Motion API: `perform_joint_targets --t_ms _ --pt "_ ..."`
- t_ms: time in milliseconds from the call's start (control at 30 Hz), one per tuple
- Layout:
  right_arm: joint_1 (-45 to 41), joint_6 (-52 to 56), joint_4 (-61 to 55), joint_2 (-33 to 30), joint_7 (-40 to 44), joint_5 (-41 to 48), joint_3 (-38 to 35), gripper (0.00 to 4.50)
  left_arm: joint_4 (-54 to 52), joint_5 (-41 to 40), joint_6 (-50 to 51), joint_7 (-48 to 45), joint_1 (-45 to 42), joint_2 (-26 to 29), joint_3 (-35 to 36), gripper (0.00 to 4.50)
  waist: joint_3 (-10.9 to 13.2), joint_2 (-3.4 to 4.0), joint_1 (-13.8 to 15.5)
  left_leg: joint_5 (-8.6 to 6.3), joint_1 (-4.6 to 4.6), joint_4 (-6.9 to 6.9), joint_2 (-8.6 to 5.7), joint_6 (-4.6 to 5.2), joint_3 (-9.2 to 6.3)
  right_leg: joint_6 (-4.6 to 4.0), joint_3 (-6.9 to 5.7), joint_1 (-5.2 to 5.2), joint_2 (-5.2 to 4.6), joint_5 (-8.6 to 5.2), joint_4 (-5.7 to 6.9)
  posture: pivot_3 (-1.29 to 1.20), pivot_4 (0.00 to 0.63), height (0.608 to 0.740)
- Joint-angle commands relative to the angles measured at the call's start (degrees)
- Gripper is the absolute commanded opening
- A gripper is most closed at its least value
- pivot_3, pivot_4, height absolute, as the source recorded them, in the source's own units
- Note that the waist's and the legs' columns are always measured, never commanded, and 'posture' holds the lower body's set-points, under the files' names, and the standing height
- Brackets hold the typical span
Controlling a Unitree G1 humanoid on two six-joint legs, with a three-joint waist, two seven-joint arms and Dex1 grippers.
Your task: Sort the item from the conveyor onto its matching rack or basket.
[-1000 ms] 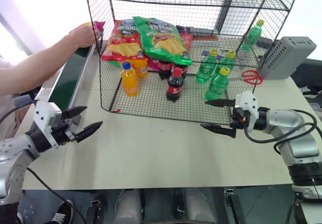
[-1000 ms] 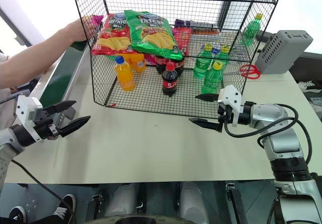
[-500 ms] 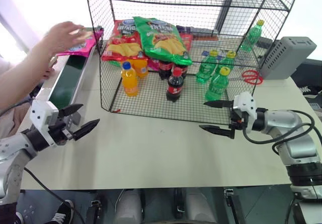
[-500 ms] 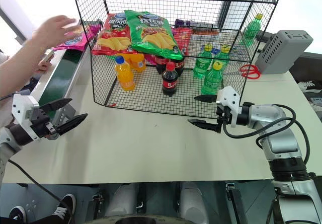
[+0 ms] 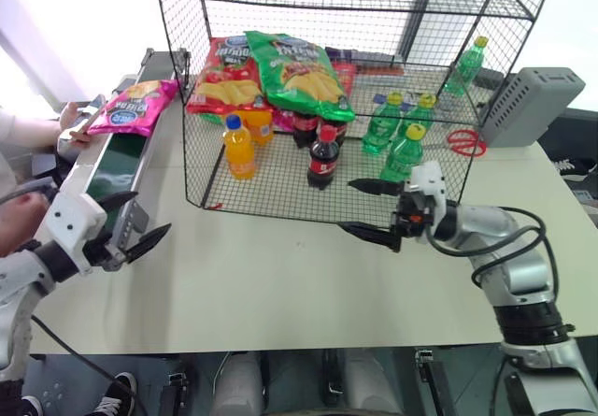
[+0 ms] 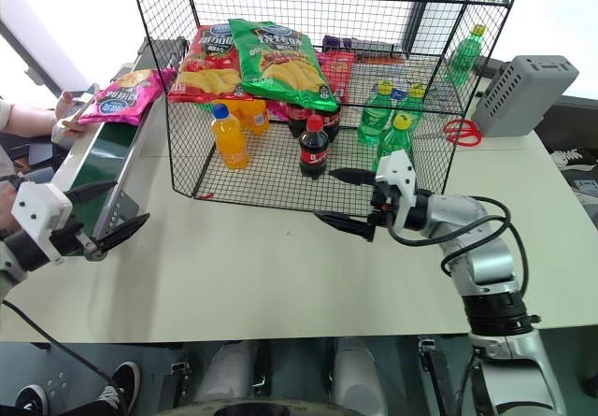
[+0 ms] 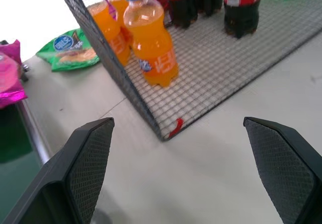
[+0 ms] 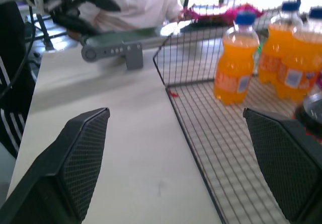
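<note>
Two end effectors, both spread wide and empty, so we haven't grabbed anything yet. What just changed: a second ago a person's hand was holding the shiny magenta-pink chip bag with the round blue logo up near the corner of the big black wire-mesh shelving cage, and now the hand has let go and pulled back, so the bag is lying flat on the far end of the long dark-green conveyor belt in its silver-grey frame. The person sits just beyond the belt's far side. Meanwhile our right end effector has slid left along the front edge of the cage, fingers pointing left over the pale table, and our left end effector hangs beside the near end of the belt, well apart from the bag. Inside the cage, a red chip bag and a green chip bag lie over orange soda bottles, cola bottles and green bottles. So we reckon the item is now ours to pick; the left side looks closest, then it goes with the other chip bags.
</note>
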Motion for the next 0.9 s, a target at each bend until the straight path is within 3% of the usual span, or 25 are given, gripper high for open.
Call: perform_joint_targets --t_ms 33,567,900 --pt "0.39 -0.73 -3.79 1.05 -1.3 -1.01 2.1 4.44 0.95 4.42 -6.48 2.16 1.38 1.32 4.13 4.41 0.0 0.01 0.02 0.0 -0.01 0.0 0.0 0.0 0.01 0.0 0.0 0.0 -0.01 0.0 0.0 0.0 0.15 0.74" --pt "-2.86 -2.37 -0.64 1.74 2.76 -1.52 4.67 4.44 18.15 27.12 -41.97 13.04 16.57 7.79 14.11 4.41 0.0 0.0 -0.05 -0.01 -0.02 -0.02 0.02 0.0 0.1 -0.01 -0.02 -0.06 -0.07 -0.01 -0.02 0.0 0.15 0.74" --pt "-2.57 -0.5 -2.6 2.02 6.3 0.02 6.82 4.44 25.75 33.21 -47.64 22.05 18.1 10.51 14.13 4.41 -0.01 0.0 -0.11 -0.02 -0.02 -0.04 0.06 0.01 0.12 -0.01 -0.03 -0.09 -0.07 -0.01 -0.02 0.0 0.15 0.74"
